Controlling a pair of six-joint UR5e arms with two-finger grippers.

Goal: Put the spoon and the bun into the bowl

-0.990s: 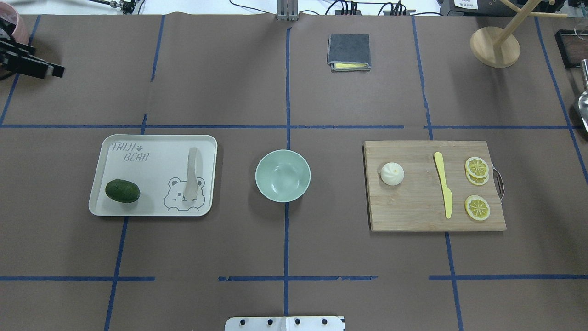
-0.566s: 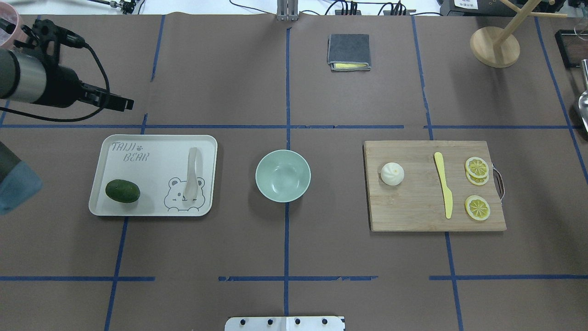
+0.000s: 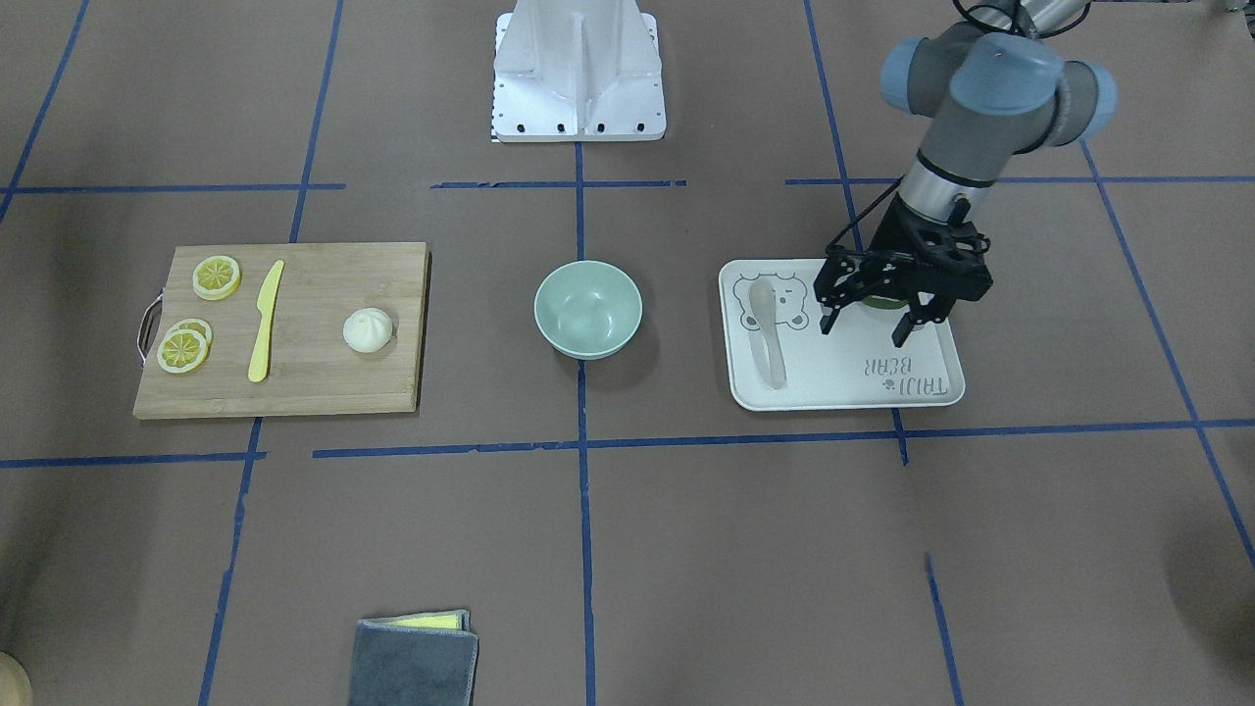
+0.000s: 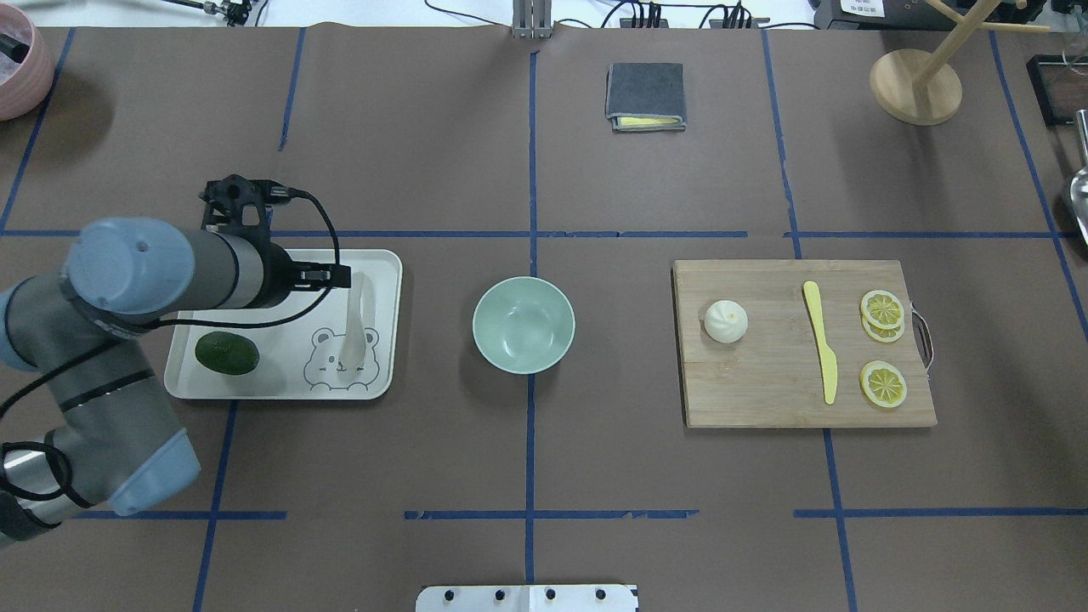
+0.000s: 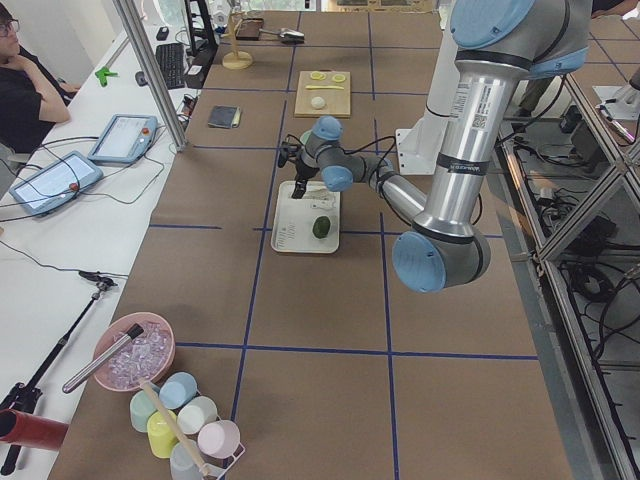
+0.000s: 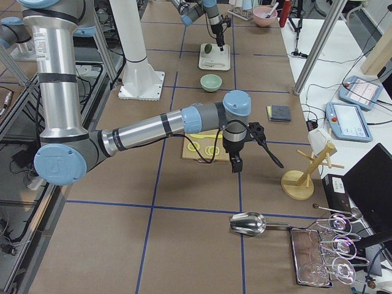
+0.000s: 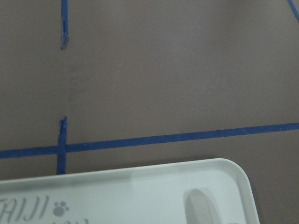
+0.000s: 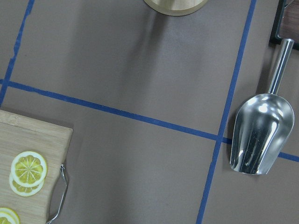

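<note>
The pale spoon [image 4: 355,321] lies on the right side of a white tray [image 4: 280,393], scoop over the bear drawing; it also shows in the front view [image 3: 765,328], and its handle tip shows in the left wrist view [image 7: 201,207]. My left gripper [image 3: 862,333] hovers open and empty over the tray, beside the spoon's handle [image 4: 336,275]. The white bun [image 4: 726,321] sits on a wooden cutting board [image 4: 765,391]. The mint-green bowl [image 4: 524,325] stands empty between tray and board. My right gripper [image 6: 235,164] shows only in the right side view, beyond the board; I cannot tell its state.
A dark green fruit [image 4: 226,353] lies on the tray. A yellow knife [image 4: 821,340] and lemon slices [image 4: 882,310] lie on the board. A grey cloth [image 4: 645,95], a wooden stand [image 4: 915,85], a pink bowl [image 4: 13,64] and a metal scoop [image 8: 257,133] sit at the table's edges.
My left arm has swung in from the far left corner to over the tray, its gripper now beside the spoon's handle. The objects have not moved.
</note>
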